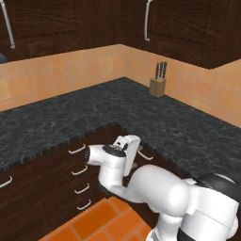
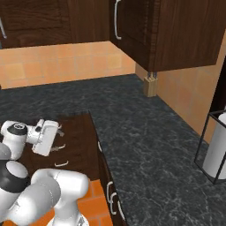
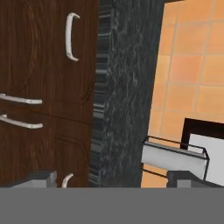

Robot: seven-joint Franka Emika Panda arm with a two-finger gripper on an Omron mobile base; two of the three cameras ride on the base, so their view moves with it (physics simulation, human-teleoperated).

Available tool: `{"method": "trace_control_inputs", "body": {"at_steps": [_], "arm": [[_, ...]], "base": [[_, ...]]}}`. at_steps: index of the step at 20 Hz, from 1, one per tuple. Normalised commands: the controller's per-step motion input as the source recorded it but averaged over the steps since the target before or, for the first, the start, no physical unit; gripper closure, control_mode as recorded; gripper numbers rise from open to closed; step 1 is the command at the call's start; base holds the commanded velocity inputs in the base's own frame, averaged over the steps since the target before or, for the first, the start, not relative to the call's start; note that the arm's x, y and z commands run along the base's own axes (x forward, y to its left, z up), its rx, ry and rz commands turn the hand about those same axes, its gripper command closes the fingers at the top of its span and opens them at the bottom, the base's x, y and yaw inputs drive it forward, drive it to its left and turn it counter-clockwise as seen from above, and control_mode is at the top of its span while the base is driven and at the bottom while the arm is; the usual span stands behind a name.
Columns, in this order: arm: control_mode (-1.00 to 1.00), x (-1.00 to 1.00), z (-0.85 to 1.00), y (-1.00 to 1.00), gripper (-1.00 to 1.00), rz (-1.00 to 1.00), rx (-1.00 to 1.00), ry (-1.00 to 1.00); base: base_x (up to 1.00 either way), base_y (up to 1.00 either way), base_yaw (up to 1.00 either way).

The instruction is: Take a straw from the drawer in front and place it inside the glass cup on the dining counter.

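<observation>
Drawer (image 1: 77, 160), closed, silver bar handle lying level, sitting just ahead of the gripper (image 1: 133, 151). Fingers standing spread wide, grasping nothing, facing the dark drawer fronts.

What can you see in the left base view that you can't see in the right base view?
The left base view alone shows the dark knife handles sticking out of the wooden knife block. The right base view alone shows a black wire rack with a white roll at the right edge. Both share the black speckled counter, the orange tiled wall, the dark upper cabinets and the arm's open gripper near the drawers.
</observation>
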Motion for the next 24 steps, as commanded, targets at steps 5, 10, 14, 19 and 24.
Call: {"method": "trace_control_inputs", "body": {"at_steps": [5,10,14,19,24], "arm": [[-1.0,0.19,-0.53,0.0,-1.0,-0.02,-0.13,-0.21],[-1.0,0.3,-0.39,-0.02,-1.0,0.0,-0.01,-0.24],[-1.0,0.43,-0.27,-0.06,-1.0,-0.02,0.0,-0.19],[-1.0,0.54,-0.26,-0.23,-1.0,-0.08,0.0,-0.07],[-1.0,0.6,-0.33,-0.19,-1.0,-0.1,0.0,0.0]], "base": [[0.0,0.0,0.0],[0.0,0.0,0.0],[0.0,0.0,0.0],[0.0,0.0,0.0],[0.0,0.0,0.0]]}}
